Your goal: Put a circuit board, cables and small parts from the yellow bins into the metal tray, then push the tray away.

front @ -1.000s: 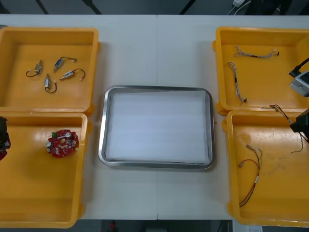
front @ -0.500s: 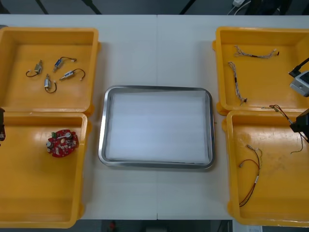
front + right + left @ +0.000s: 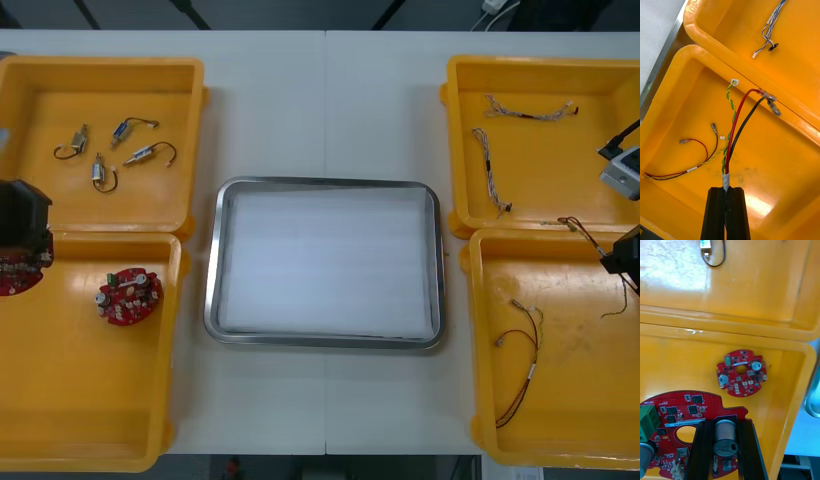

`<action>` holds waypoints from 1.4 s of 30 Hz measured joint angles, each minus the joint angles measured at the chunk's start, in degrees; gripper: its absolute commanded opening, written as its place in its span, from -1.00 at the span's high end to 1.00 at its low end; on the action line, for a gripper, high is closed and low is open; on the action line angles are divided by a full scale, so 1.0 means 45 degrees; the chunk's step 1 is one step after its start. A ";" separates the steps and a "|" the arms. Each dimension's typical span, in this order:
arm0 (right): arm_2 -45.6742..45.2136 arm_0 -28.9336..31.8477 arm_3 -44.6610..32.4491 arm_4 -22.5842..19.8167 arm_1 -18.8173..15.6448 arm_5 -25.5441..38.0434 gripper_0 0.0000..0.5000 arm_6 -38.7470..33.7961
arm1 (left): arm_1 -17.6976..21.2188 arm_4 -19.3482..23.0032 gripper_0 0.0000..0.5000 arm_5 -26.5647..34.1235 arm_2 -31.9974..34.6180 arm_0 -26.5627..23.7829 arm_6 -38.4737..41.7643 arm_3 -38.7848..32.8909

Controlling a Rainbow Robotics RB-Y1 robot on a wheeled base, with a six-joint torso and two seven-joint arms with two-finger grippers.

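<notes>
The left gripper (image 3: 725, 425) clamps a round red circuit board (image 3: 677, 414) by its metal cylinder (image 3: 725, 438) over the near left yellow bin (image 3: 677, 363). The front view's edge cuts both gripper and board off. A second board (image 3: 741, 373) lies in that bin. The right gripper (image 3: 726, 190), pinched on a red, black and yellow cable bundle (image 3: 732, 131), hangs over the near right bin (image 3: 782, 157). The metal tray (image 3: 212, 290) sits between the bins, white inside.

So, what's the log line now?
left gripper: above near-left yellow bin, shut on round red circuit board | right gripper: above near-right yellow bin, shut on red, black and yellow cable
</notes>
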 measured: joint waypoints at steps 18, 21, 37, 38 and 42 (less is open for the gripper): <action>0.0003 -0.0018 -0.0002 0.0000 -0.0004 0.0001 1.00 0.0000 | -0.2049 -0.0766 1.00 0.1420 -0.3844 -0.3908 0.5080 -0.0003; 0.0004 -0.0021 -0.0002 0.0000 -0.0008 0.0002 1.00 0.0000 | -0.2642 -0.1290 1.00 0.1428 -0.4568 -0.4226 0.5178 -0.0003; 0.0006 -0.0030 -0.0003 0.0000 -0.0013 0.0002 1.00 0.0000 | -0.5440 -0.3841 1.00 0.1431 -0.7684 -0.5771 1.0228 0.0968; 0.0006 -0.0030 -0.0003 0.0000 -0.0013 0.0002 1.00 0.0000 | -0.5616 -0.4085 1.00 0.1430 -0.7842 -0.5853 1.0108 0.1176; 0.0007 -0.0030 -0.0003 0.0000 -0.0014 0.0002 1.00 0.0000 | -0.6235 -0.4756 1.00 0.1302 -0.8403 -0.6123 0.9834 0.2017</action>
